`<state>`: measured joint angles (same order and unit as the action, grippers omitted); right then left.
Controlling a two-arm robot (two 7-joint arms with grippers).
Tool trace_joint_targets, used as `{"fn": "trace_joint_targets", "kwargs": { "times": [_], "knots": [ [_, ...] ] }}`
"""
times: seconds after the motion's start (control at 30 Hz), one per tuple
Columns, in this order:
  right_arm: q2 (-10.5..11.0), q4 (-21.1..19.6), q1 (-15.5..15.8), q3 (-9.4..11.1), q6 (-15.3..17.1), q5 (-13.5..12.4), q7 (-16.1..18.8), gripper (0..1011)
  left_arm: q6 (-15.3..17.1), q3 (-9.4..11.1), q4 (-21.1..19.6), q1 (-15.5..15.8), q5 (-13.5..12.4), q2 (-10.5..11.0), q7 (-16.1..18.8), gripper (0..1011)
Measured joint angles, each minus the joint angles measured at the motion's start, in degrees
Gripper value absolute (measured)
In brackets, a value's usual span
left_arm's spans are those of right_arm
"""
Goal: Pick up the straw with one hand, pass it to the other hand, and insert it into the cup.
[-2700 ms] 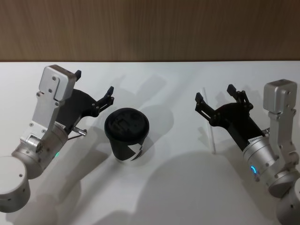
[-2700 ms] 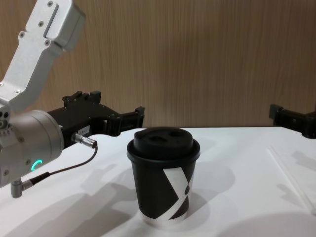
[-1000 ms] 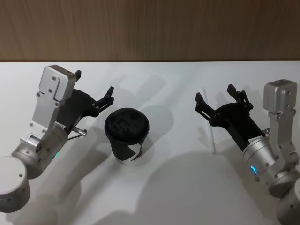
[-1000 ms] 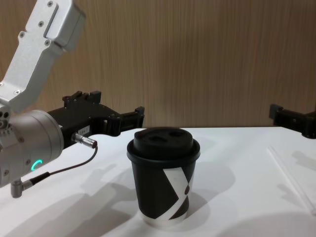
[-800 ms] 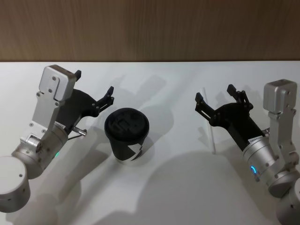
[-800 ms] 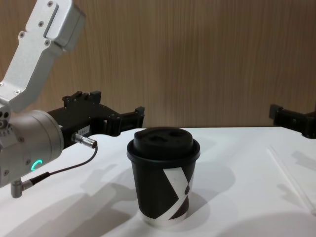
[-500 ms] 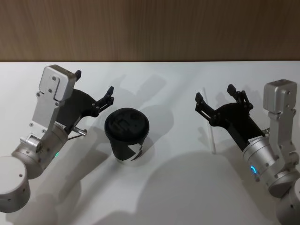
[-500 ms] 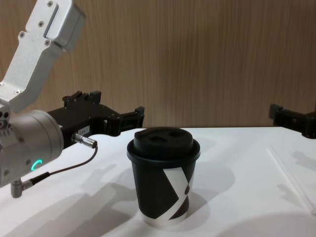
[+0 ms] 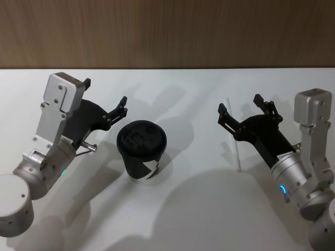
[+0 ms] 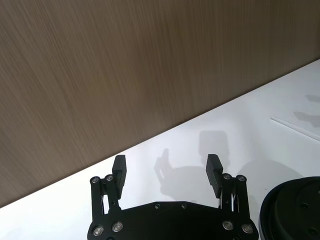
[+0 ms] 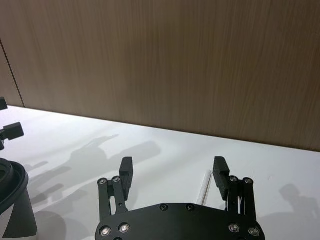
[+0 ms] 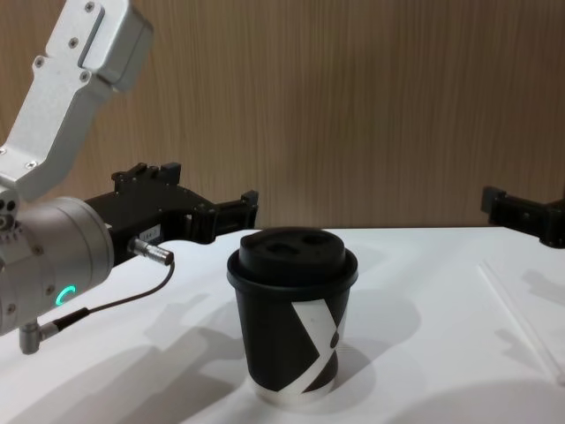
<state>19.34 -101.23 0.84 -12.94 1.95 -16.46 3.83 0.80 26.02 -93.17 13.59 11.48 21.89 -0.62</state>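
The black cup [image 9: 141, 147] with its domed lid stands upright on the white table, left of centre; the chest view shows its white crossed-band mark [image 12: 318, 340]. The thin white straw [image 9: 237, 155] lies flat on the table to the cup's right. My right gripper [image 9: 239, 103] hovers open above the straw's far half, and in the right wrist view the straw [image 11: 204, 185] runs under the jaws near one finger. My left gripper [image 9: 105, 91] is open and empty, raised just left of and behind the cup.
The white table [image 9: 178, 209] ends at a brown wood-grain wall [image 9: 167, 31] behind. Bare table lies between the cup and the straw and in front of both.
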Motion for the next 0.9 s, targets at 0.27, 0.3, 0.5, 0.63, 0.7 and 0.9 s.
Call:
{"fn": "trace_joint_targets", "kwargs": {
  "times": [0.27,0.3,0.5,0.63,0.7,0.9],
  "knots": [
    [-0.14,-0.01,0.0,0.12,0.06,0.12,-0.06,1001,0.0,0.0,0.0,0.0,0.0,0.0,0.0,1003],
    [-0.18,-0.02,0.01,0.16,0.12,0.15,-0.11,1001,0.0,0.0,0.0,0.0,0.0,0.0,0.0,1003],
    [-0.44,-0.58,0.21,0.62,1.76,0.23,-0.89,1001,0.0,0.0,0.0,0.0,0.0,0.0,0.0,1003],
    [-0.6,-1.37,0.56,1.06,4.04,0.04,-1.34,1001,0.0,0.0,0.0,0.0,0.0,0.0,0.0,1003],
    [-0.66,-1.69,0.73,1.22,4.8,-0.13,-1.43,1001,0.0,0.0,0.0,0.0,0.0,0.0,0.0,1003],
    [-0.67,-2.92,1.57,1.69,8.13,-1.06,-1.51,1001,0.0,0.0,0.0,0.0,0.0,0.0,0.0,1003]
  ]
}}
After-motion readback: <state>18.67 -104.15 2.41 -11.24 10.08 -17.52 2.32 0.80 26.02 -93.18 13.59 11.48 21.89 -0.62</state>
